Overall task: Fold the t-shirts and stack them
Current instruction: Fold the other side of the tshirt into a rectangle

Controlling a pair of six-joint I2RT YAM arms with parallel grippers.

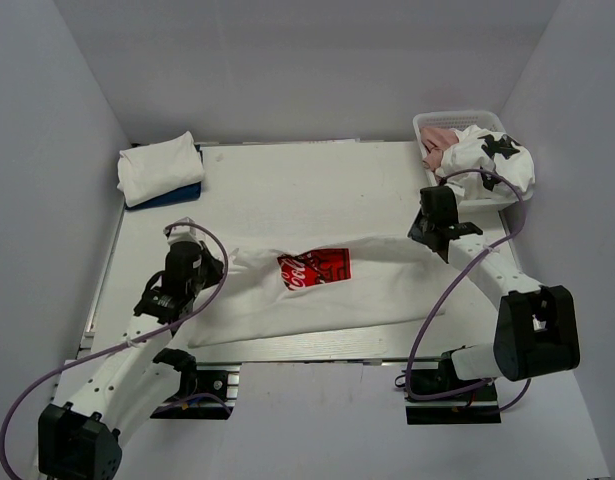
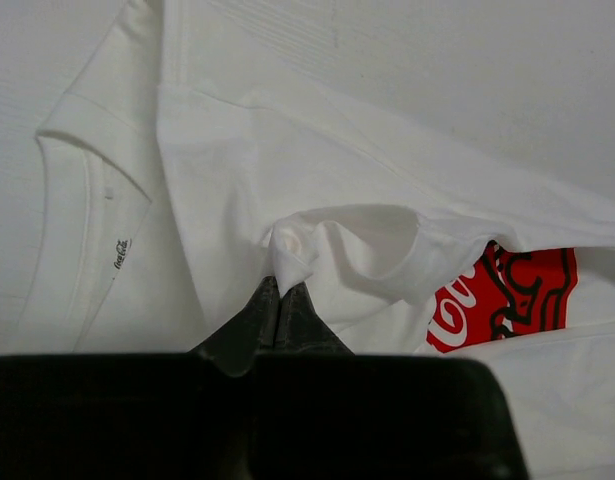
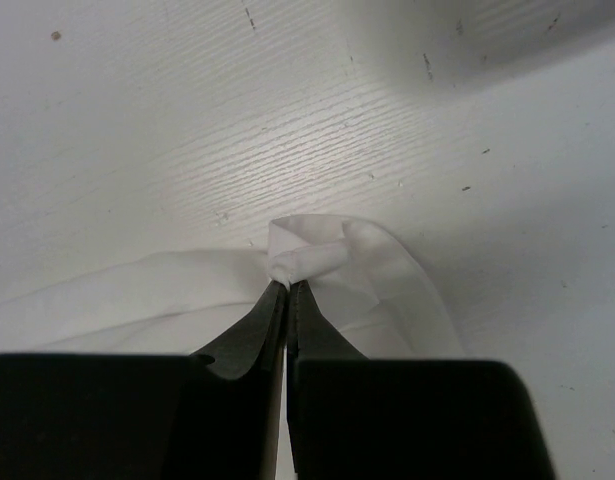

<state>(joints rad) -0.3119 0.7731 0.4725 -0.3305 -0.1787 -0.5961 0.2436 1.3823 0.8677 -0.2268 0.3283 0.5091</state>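
A white t-shirt (image 1: 317,305) with a red chest print (image 1: 315,269) lies across the middle of the table, pulled into a long band between both arms. My left gripper (image 1: 219,265) is shut on a pinch of its cloth at the left end. The left wrist view shows that left gripper (image 2: 285,287) shut on a small fold, with the collar (image 2: 87,190) to its left and the print (image 2: 507,295) to its right. My right gripper (image 1: 416,238) is shut on the shirt's right end. In the right wrist view the right gripper (image 3: 289,286) holds a bunched edge just above the table.
A folded white tee (image 1: 159,166) lies on a folded blue one (image 1: 177,196) at the back left. At the back right a white lattice basket (image 1: 457,119) holds a dusty-pink tee (image 1: 439,138), and a white tee with black patches (image 1: 492,158) drapes over its front. Grey walls enclose the table.
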